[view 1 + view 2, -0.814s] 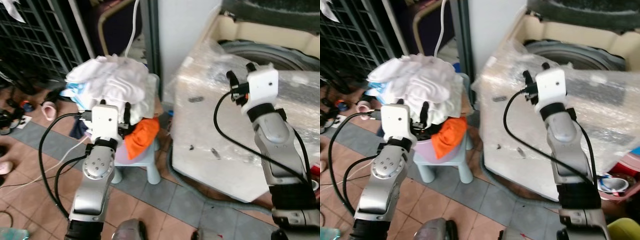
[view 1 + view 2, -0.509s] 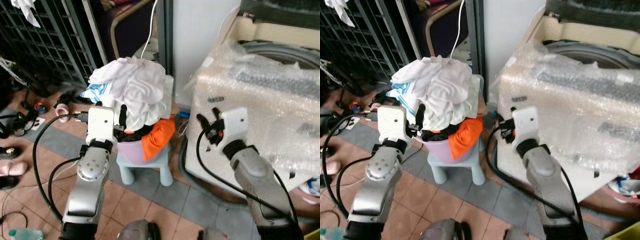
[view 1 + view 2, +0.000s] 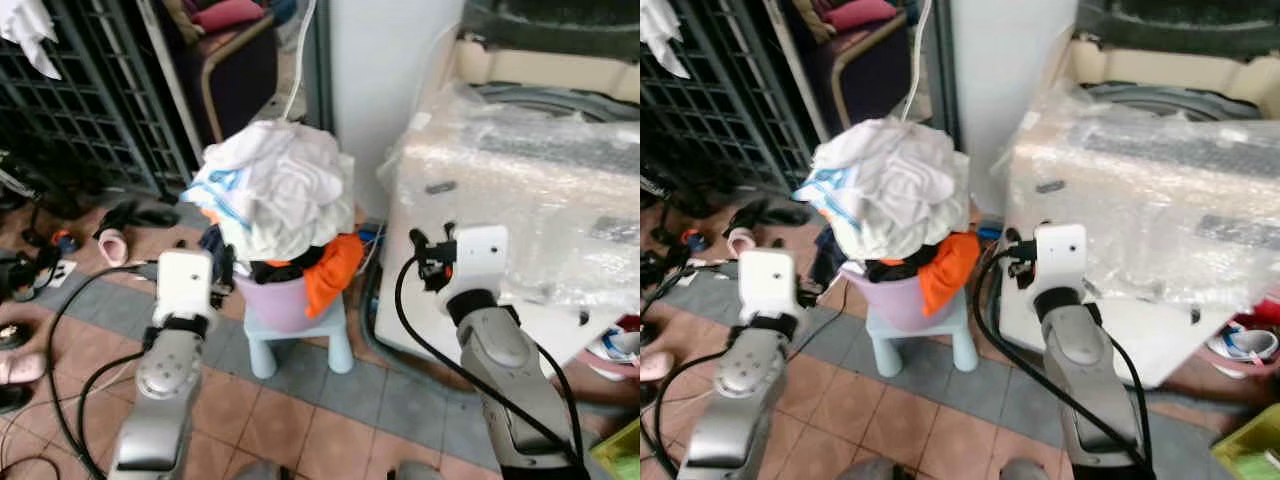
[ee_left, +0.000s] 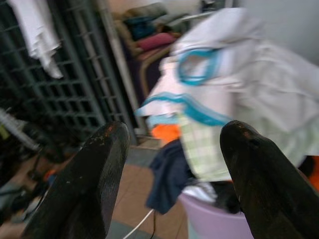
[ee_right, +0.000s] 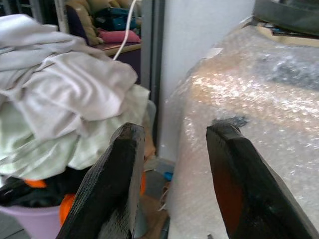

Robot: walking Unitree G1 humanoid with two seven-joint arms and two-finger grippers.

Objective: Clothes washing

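Laundry (image 3: pixel 275 195) is heaping over the lilac basket (image 3: pixel 283 303) at 12 o'clock; left gripper (image 4: pixel 172 164) and right gripper (image 5: pixel 174 169) are hovering, fingers parted, empty.

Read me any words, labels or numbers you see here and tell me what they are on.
None can be read.
Washing machine: dark marks under its bubble wrap, too blurred to read.
White garment with a teal trim on the laundry pile: no lettering legible.
Lilac basket: no label visible.
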